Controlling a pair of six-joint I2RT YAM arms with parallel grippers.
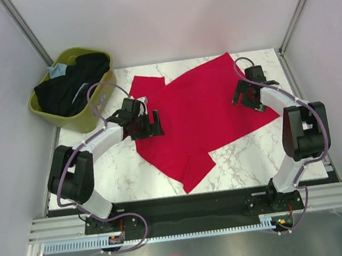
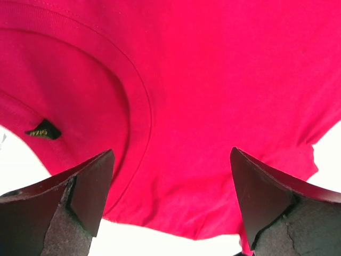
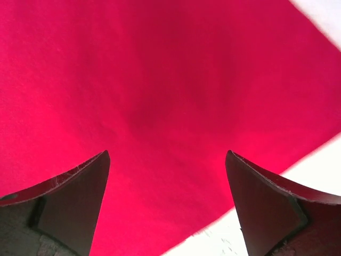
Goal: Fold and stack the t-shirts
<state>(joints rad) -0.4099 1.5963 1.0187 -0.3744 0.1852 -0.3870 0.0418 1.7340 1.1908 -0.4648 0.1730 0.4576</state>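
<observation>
While looking down from the top view: the red t-shirt (image 1: 194, 116) is lying spread and skewed across the marble table (image 1: 243, 156), with a flap doubling over near the front edge
Basket, top view: the olive basket (image 1: 88, 116) is sitting at the far left corner, holding the black t-shirts (image 1: 69, 87) and a scrap of the light blue t-shirt (image 1: 58, 70) in a heap
Arms, top view: the left gripper (image 1: 152, 125) is hanging over the red shirt's left edge, and the right gripper (image 1: 247, 101) is hanging over its right edge
Left wrist view: the left gripper (image 2: 171, 152) is standing with its fingers wide apart and pinching nothing, the ribbed collar (image 2: 141, 106) and a small dark neck label (image 2: 43, 129) showing beyond them
Right wrist view: the right gripper (image 3: 167, 153) is likewise gaping, flat red cloth filling the gap and bare table (image 3: 319, 10) peeking in at the corners
Handling: this cloth is looking light, limp and thin, so it is likely going to sag, drag and crease rather than hold any shape
Where to take hold: pinching an edge or seam is looking safer than a flat middle; the collar and shoulder side for the left arm, the hem edge for the right
Hidden: whether either gripper is touching the cloth is not showing, the sleeves are being hard to trace, and the number of shirts in the basket is staying unclear
</observation>
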